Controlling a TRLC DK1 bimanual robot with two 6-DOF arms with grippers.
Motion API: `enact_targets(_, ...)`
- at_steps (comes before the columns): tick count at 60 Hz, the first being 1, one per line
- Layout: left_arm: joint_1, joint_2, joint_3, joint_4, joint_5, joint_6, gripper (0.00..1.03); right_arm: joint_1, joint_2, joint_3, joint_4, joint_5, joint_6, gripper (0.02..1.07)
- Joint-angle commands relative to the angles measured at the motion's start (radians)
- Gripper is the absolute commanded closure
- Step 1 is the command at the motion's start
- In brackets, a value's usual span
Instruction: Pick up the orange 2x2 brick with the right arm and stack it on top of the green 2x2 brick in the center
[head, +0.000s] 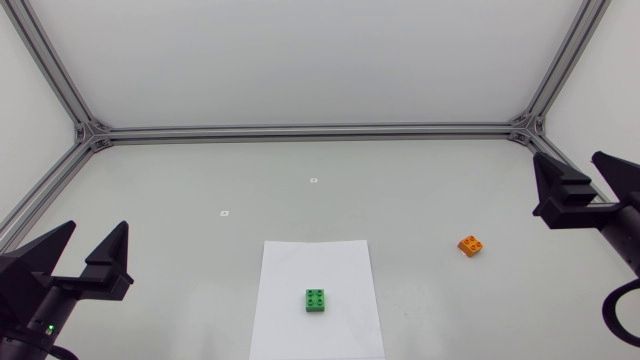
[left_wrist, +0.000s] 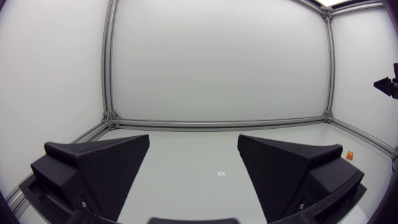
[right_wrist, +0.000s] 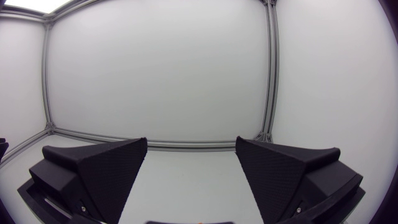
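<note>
The orange 2x2 brick (head: 473, 245) lies on the white table, right of center, slightly turned. The green 2x2 brick (head: 316, 300) rests on a white paper sheet (head: 300, 265) at the front middle. My right gripper (head: 577, 172) hovers open and empty at the right edge, behind and to the right of the orange brick. At the front left corner my left gripper (head: 96, 238) is open and holds nothing. In the left wrist view the gripper (left_wrist: 194, 148) has its fingers wide apart, with the orange brick (left_wrist: 350, 155) small and far off beyond one finger. The right wrist view's gripper (right_wrist: 191, 149) shows neither brick.
Aluminium frame rails (head: 300, 130) run along the back and sides of the table. Two tiny white markers (head: 313, 180) (head: 225, 212) lie behind the paper. Bare table lies between the orange brick and the sheet.
</note>
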Motion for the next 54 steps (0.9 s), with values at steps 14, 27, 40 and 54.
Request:
enact_targets(14, 0.004, -0.008, -0.041, -0.015, 0.004, 0.013, 0.04, -0.059, 0.345, 0.261, -0.203, 0.007, -0.023, 0.07)
enact_targets(27, 0.004, -0.008, -0.041, -0.015, 0.004, 0.013, 0.04, -0.116, 0.618, 0.445, -0.408, -0.036, -0.113, 0.07)
enact_targets(40, 0.002, -0.008, -0.041, -0.015, 0.004, 0.013, 0.04, -0.145, 0.795, 0.511, -0.413, -0.030, -0.288, 0.07)
enact_targets(54, 0.002, -0.008, -0.041, -0.013, 0.004, 0.013, 0.04, -0.147, 1.010, 0.655, -0.625, -0.031, -0.469, 0.07)
